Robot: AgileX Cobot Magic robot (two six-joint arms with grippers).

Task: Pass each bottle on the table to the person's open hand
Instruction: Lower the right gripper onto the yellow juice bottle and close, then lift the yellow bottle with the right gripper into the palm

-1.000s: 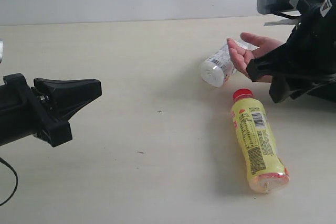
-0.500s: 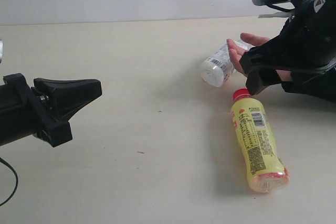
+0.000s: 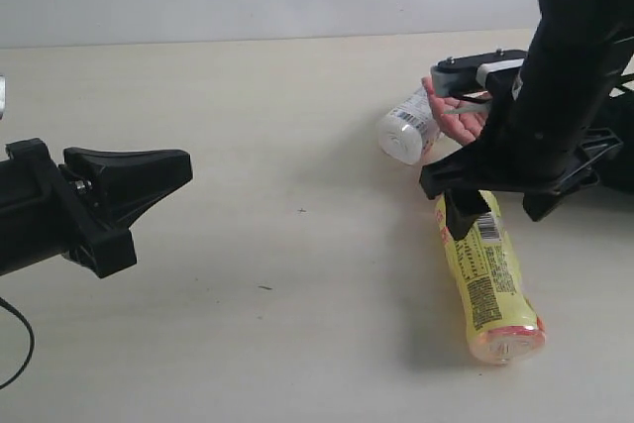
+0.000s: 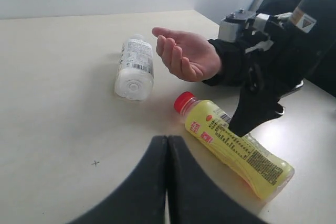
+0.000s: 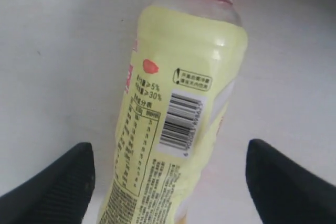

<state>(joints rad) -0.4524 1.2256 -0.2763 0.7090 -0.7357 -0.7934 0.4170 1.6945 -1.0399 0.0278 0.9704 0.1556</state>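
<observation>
Pale beige table (image 3: pixel 248 126) fills the scene under a plain light wall. The right gripper (image 3: pixel 497 217) hangs with its jaws spread wide, one finger on each side of the yellow bottle (image 5: pixel 178 103) and holding nothing. The wrist view looks straight down on the bottle's label between the two pads. Whether a pad already touches the plastic cannot be told.

The bottle lies on its side directly beneath this gripper, its red cap pointing past the fingers toward the person's hand (image 4: pixel 186 56). It looks empty, so it will likely feel fairly light for its size. The thin wall should give a little under pressure, the glossy label may slip, and the round body could roll if one finger lands first. A hold across the labelled body, close to where the jaws now straddle it and nearer the middle than the narrow neck, seems best for balance.

The open palm waits just beyond the gripper. The clear bottle with the white label (image 3: pixel 408 128) lies beside that palm, on its side, near enough to be knocked on the way across. Well apart on the other side, the left gripper (image 3: pixel 184 167) has its fingers pressed together on nothing.
</observation>
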